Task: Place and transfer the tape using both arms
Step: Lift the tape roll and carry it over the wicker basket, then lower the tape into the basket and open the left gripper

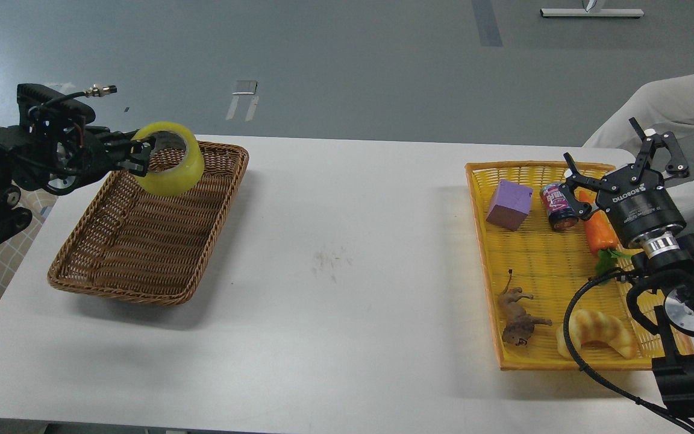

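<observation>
From the head view, my left gripper [136, 154] has its fingers [131, 144] clenched on the tape [172, 160], pinching the wall of the roll with one finger reaching into the core; the roll hangs in the air above the far end of the brown wicker basket [142, 283], not touching the weave as far as I can judge; my right gripper [609, 160] sits over the far right corner of the yellow tray [564, 361] with its fingers spread wide and nothing between them; I judge the hand-over between arms as done, since the tape is on the left side and the right hand is released, and what is left is lowering the roll into the basket and letting go; the basket is otherwise bare inside; the yellow tray carries a purple block [508, 205], a small can [558, 208] lying on its side, a toy carrot [600, 232] partly under my right wrist, a toy lion [518, 319] and a croissant [600, 334]; the bench [347, 253] is a plain white top with a faint smudge near the middle, well apart from both containers; beyond it lies grey floor with pale tape marks, a stand foot at the far top right, and a white-clad figure or cover [678, 108] at the right edge, which I cannot make out further
</observation>
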Controlling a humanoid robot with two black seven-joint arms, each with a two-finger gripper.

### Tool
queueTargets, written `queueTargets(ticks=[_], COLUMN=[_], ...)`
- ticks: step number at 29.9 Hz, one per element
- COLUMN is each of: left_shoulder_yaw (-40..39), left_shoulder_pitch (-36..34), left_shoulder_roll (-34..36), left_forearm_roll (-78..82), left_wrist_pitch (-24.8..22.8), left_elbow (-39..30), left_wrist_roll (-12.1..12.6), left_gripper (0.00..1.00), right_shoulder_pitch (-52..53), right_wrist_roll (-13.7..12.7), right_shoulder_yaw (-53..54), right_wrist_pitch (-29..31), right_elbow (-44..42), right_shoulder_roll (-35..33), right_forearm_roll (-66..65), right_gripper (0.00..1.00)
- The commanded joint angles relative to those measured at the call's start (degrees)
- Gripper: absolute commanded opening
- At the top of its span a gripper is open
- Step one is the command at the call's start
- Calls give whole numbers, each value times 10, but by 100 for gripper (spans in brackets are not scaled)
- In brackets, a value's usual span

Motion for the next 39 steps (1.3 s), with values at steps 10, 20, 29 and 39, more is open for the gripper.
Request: queueTargets(ticks=[10, 20, 29, 39], left_shoulder_yaw=[0, 1, 0, -1], left_shoulder_pitch=[74, 98, 114, 112], left_shoulder_roll=[-6, -11, -12, -21], left_forearm_roll=[3, 3, 3, -4], left_wrist_pitch=[19, 30, 33, 33], left_elbow=[7, 18, 37, 38], left_wrist_roll=[1, 1, -1, 0], left_gripper=[0, 0, 0, 26], right_shoulder_pitch=[-2, -1, -1, 0], right_wrist_roll=[-1, 0, -1, -1], right_shoulder_yaw=[0, 0, 0, 0], right_wrist_pitch=[0, 0, 0, 0], right_elbow=[2, 2, 2, 1], right_shoulder_roll=[0, 0, 0, 0], right_forearm_roll=[0, 0, 0, 0], right_gripper=[100, 100, 100, 100])
